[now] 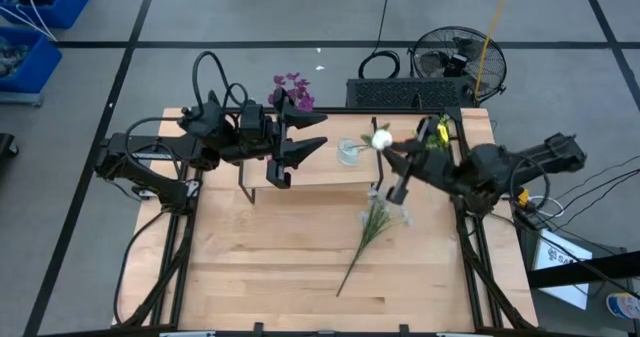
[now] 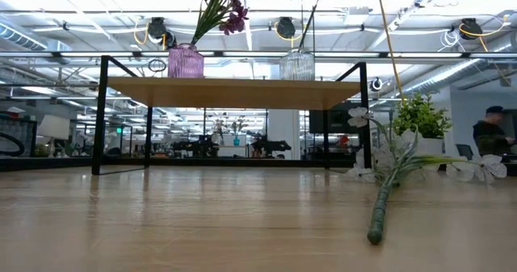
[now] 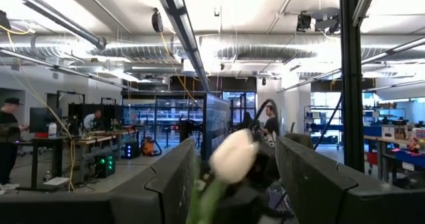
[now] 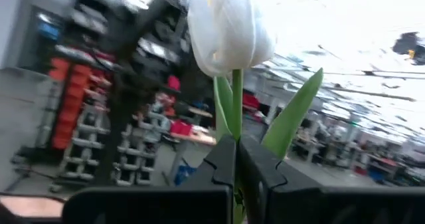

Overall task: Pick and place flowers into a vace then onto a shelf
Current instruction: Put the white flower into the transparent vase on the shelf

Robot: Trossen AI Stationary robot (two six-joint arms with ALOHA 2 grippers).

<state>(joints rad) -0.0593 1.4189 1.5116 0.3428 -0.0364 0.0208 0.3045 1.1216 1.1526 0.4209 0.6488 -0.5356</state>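
My right gripper is shut on the white bud flower, held above the clear vase on the wood shelf. In the low view a green stem slants up out of that vase. My left gripper is open over the shelf, pointing at the bud, which shows farther off between its fingers, untouched. The purple flowers stand in a purple vase on the shelf. The pale spray lies flat on the table. The orange tulip shows partly, just right of the white bud in the high view. My right gripper pinches the flower's green stem between its two fingers, just below the white bud and beside a leaf. The bud stands clear beyond the fingertips. The stem below the hold shows partly between the fingers in the right wrist view.
A small leafy potted plant stands at the table's right behind the spray. The shelf's thin black legs stand on the tabletop. A fan sits on the floor beyond the table's far edge. A person shows in the room.
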